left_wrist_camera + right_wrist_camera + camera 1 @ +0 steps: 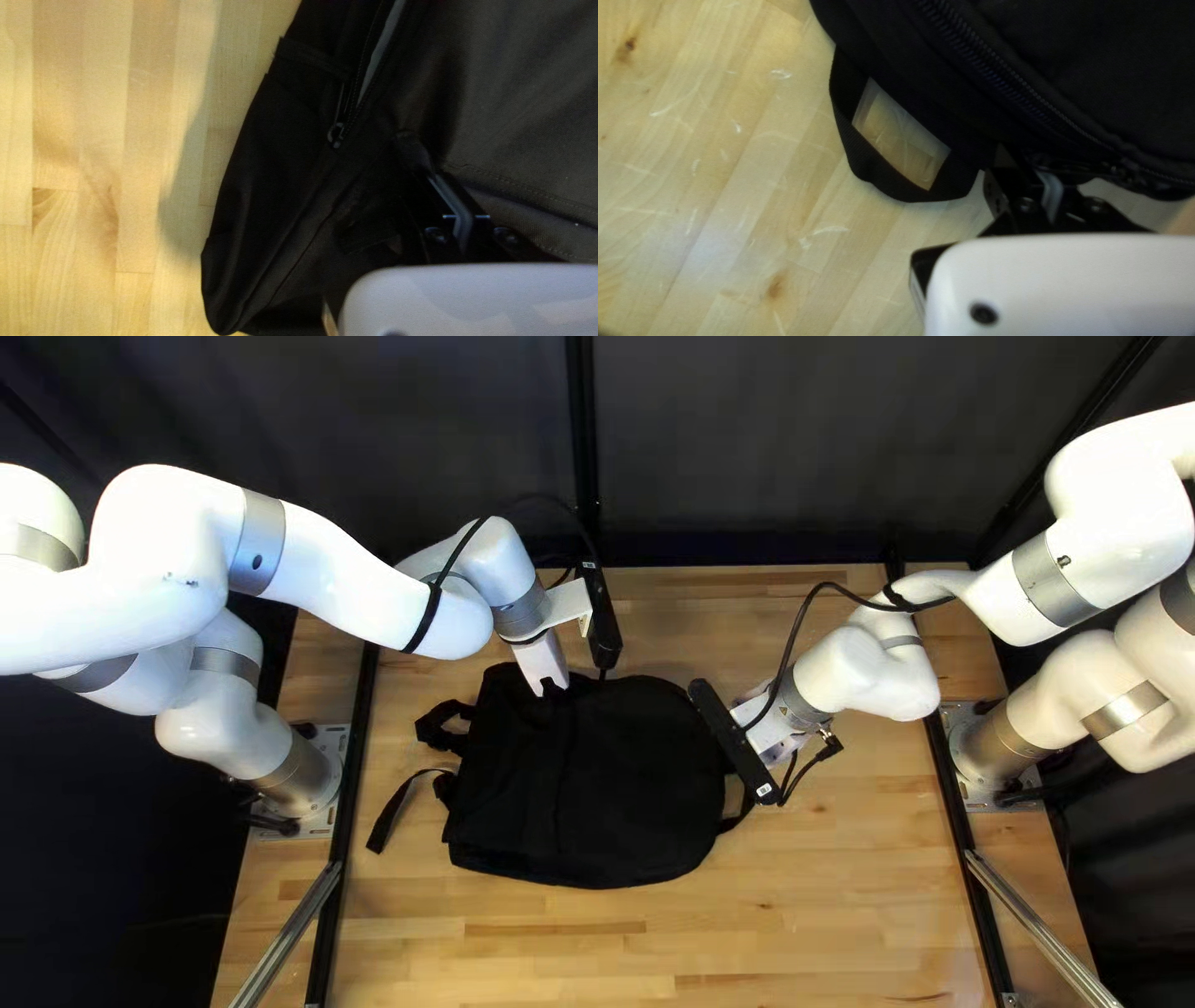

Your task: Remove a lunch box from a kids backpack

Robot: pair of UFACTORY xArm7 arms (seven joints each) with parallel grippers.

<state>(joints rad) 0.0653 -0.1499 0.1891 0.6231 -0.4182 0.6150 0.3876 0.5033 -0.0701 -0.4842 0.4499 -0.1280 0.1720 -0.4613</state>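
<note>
Grey zipper strip (379, 51), left wrist only

The kids backpack (610, 797) is all black, soft and slightly creased, lying flat on its broad side below the left gripper (548, 687) and reaching across to the right gripper (777, 734). Dark straps (438, 727) spread out from the end nearer the left gripper, one with its loose tip trailing away. Ahead of that gripper, a zip (359, 93) stands parted in a narrow gap showing grey, its metal pull (336, 134) just beside. A webbing loop handle (871, 163) bows outward beside the right gripper, and a second zip (996, 74) curves past it.
</note>
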